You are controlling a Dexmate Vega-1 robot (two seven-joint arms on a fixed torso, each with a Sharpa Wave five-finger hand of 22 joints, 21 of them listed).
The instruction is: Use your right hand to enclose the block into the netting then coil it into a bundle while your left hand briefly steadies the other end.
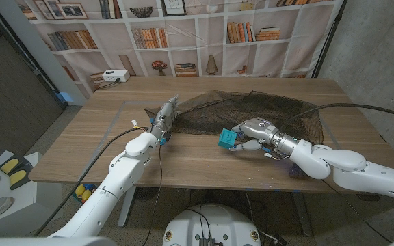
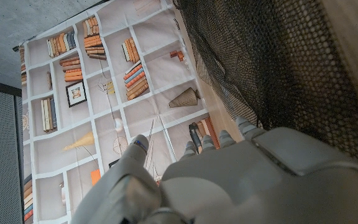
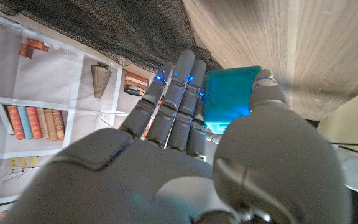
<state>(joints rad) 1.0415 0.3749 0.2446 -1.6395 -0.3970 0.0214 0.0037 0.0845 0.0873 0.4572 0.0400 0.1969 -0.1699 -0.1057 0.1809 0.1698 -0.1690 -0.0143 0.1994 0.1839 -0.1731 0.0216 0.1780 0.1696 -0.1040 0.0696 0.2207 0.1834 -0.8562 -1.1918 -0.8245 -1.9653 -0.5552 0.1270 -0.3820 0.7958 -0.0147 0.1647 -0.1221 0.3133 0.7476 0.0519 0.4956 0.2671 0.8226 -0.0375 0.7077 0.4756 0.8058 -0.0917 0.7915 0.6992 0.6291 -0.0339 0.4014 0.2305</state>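
Head view, right hand (image 1: 253,132) fingers (image 3: 178,99) gripping teal block (image 1: 226,139), left hand (image 1: 163,118) fingers open above netting (image 1: 252,109)

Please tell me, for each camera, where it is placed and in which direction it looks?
Head view: on the robot's head, looking down at the table; both arms, left hand at the netting, right hand holding the block.
Left wrist view: on the left wrist, along the hand's back toward the netting.
Right wrist view: on the right wrist, along the hand gripping the block.
All three views share the netting; head and right wrist views share the block.
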